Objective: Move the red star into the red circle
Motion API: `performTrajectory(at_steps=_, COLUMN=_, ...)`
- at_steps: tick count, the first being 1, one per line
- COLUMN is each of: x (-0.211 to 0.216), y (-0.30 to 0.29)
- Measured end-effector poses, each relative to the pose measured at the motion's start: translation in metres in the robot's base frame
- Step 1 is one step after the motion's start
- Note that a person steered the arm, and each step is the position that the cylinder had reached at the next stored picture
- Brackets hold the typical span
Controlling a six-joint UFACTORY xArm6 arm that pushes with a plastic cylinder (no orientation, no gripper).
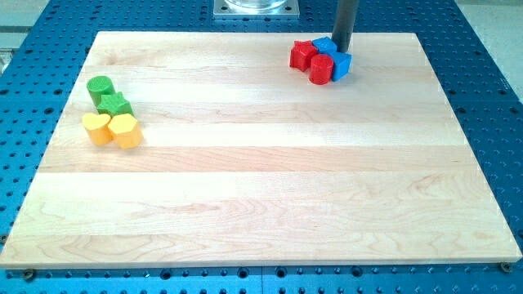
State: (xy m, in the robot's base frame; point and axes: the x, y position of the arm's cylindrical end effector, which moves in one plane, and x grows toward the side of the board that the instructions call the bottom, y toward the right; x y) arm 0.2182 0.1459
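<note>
The red star (303, 55) lies near the view's top, right of centre, on the wooden board (261, 163). The red circle (320, 69), a short cylinder, sits just to its lower right and touches it. Two blue blocks touch the pair: one (324, 44) above the circle and one (341, 65) at its right. My tip (341, 52) comes down from the view's top and stands among the blue blocks, just upper right of the red circle.
At the view's left is a second cluster: a green cylinder (100, 86), a green star (115, 104), a yellow heart (96, 128) and a yellow hexagon-like block (125, 130). A metal mount (256, 8) sits beyond the board's top edge.
</note>
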Motion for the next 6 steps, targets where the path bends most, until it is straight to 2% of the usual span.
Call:
performTrajectory(at_steps=1, x=-0.004, y=-0.019)
performTrajectory(at_steps=3, x=0.022, y=-0.031)
performTrajectory(at_steps=4, x=-0.017, y=-0.056)
performTrajectory(at_steps=5, x=0.001, y=-0.084)
performTrajectory(at_steps=6, x=0.046, y=-0.085)
